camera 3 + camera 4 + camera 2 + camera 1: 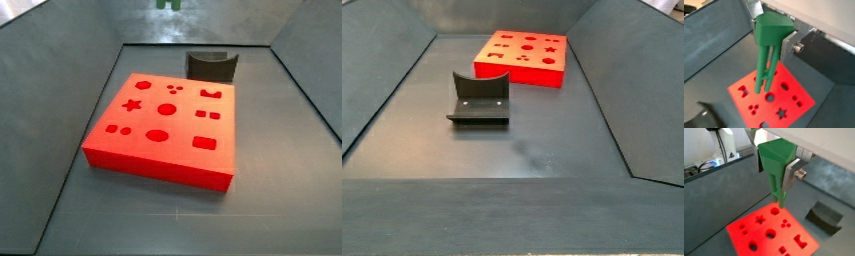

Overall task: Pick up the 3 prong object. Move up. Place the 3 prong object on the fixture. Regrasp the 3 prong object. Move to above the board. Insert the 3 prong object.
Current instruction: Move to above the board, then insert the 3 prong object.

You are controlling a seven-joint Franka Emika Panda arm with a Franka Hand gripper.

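Note:
My gripper [776, 175] is shut on the 3 prong object [776, 155], a green piece with a wedge-shaped head and thin prongs pointing down. In both wrist views it hangs high over the board [787, 234], a red slab with a star, circles and square cut-outs. One silver finger [791, 172] presses the side of the head; the finger opposite it is mostly hidden. The gripper [771, 42] also shows holding the 3 prong object [769, 32] above the board [751, 95]. In a side view only the prong tips [168, 4] show, above the board [154, 160].
The fixture [211, 66], a dark notched block, stands just behind the board. It shows as well in another side view, the fixture [480, 98] in front of the board [529, 72]. Grey sloping walls enclose the floor on all sides.

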